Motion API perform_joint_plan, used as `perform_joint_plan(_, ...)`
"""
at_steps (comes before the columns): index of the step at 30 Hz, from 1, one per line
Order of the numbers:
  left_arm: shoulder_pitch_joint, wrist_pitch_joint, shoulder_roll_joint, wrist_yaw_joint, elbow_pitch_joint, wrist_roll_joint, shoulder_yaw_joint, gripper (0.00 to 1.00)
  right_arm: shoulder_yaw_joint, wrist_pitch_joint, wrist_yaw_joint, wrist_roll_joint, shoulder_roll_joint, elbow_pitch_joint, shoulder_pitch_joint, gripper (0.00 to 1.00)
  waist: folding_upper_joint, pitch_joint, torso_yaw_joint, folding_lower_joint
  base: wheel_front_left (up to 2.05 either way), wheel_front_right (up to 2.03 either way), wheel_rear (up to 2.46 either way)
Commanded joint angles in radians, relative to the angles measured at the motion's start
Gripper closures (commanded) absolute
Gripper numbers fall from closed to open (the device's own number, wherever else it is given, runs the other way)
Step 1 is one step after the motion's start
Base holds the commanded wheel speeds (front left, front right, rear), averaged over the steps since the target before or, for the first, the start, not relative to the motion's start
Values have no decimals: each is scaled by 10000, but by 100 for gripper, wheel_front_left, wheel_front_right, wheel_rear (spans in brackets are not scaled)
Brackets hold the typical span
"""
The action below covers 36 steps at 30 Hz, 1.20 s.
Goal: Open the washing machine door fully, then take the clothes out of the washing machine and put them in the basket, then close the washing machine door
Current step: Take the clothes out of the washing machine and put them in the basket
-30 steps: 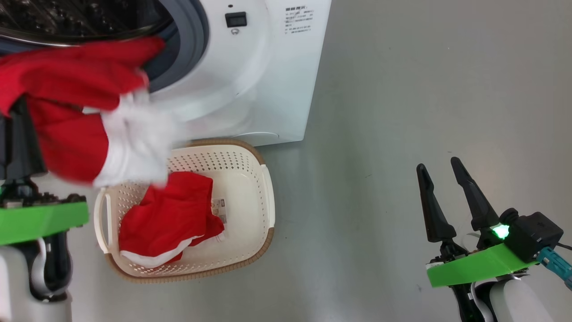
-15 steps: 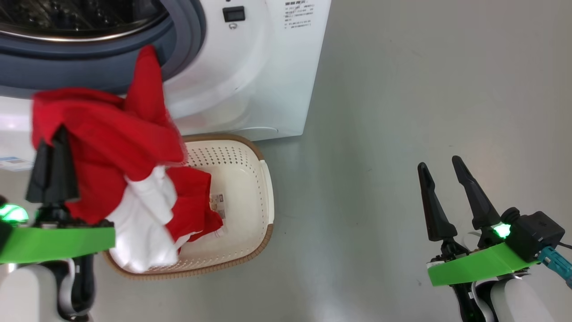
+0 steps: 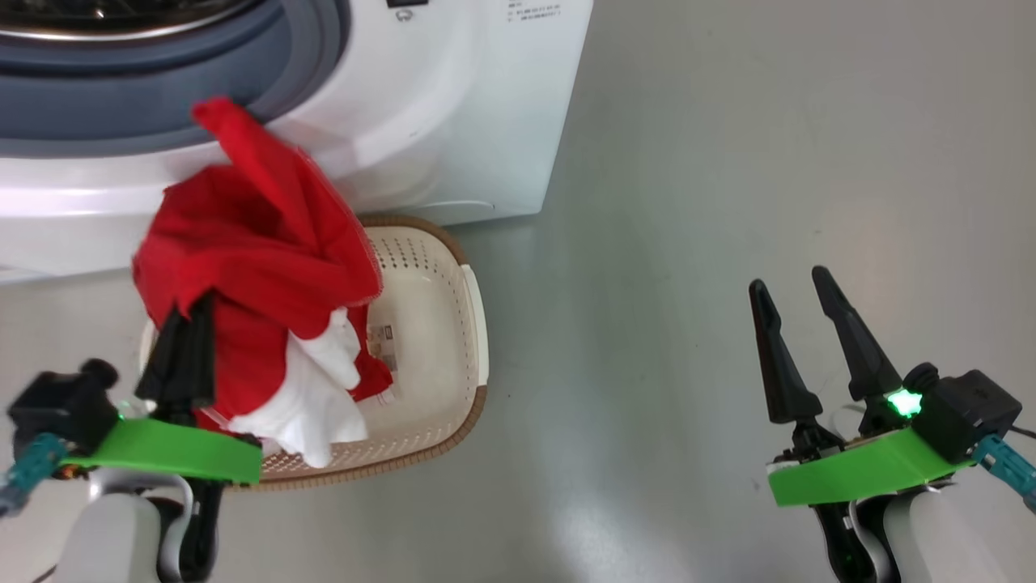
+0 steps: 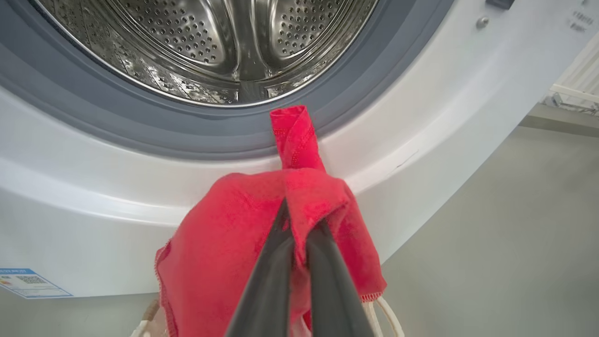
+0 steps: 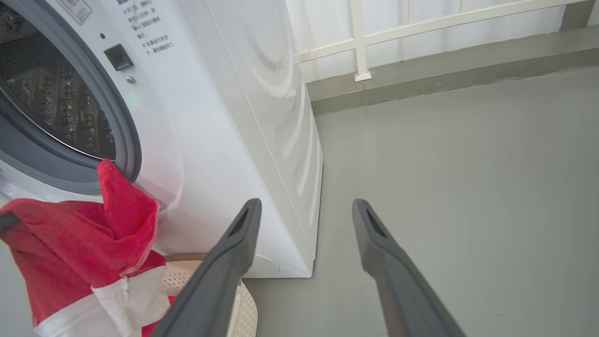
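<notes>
Unloading step: left gripper [image 4: 295, 220] fingers clamped on red clothes [image 3: 259, 267] over basket [image 3: 474, 324]; next: lower, let go. Spare right gripper [image 3: 789, 279] fingers spread, empty. The drum [image 4: 210, 47] probably empty, partly seen.

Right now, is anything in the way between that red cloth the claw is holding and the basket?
Nothing visible. The left claw is shut on the red cloth, which hangs over the left side of the open-topped basket. A second red piece lies inside, but it leaves room.
</notes>
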<state>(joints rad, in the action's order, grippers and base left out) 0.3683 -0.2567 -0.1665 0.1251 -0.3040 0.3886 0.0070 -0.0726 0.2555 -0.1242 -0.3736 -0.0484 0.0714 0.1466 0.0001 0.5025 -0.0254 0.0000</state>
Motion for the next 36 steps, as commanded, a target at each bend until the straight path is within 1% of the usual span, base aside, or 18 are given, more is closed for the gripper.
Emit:
perform_joint_plan(1,83,-51,-397,55,-119,36,148,100,-239,63,-65,-37,-18,-268,112,0,-1,207,-60,0,0,0,0)
perform_joint_plan(14,840,-51,-788,55,-2540,95,-990,100,-381,63,-65,36,-18,-402,356,0,-1,1054,-163,0,0,0,0)
perform_joint_plan(29,2031,-51,-982,55,-4385,496,-1801,100,-527,63,-65,220,-18,-600,581,0,-1,1936,-174,0,0,0,0)
perform_joint_plan(33,2292,-51,-1016,55,-4581,590,-1905,90,-557,63,-65,256,-18,-614,636,0,-1,2063,-171,0,0,0,0)
perform_joint_plan(34,2340,-51,-1028,55,-4614,616,-1922,85,-558,63,-65,261,-18,-615,649,0,-1,2080,-174,0,0,0,0)
perform_joint_plan(36,2406,-51,-1045,56,-4676,674,-1952,80,-559,63,-65,272,-18,-613,666,0,-1,2094,-175,0,0,0,0)
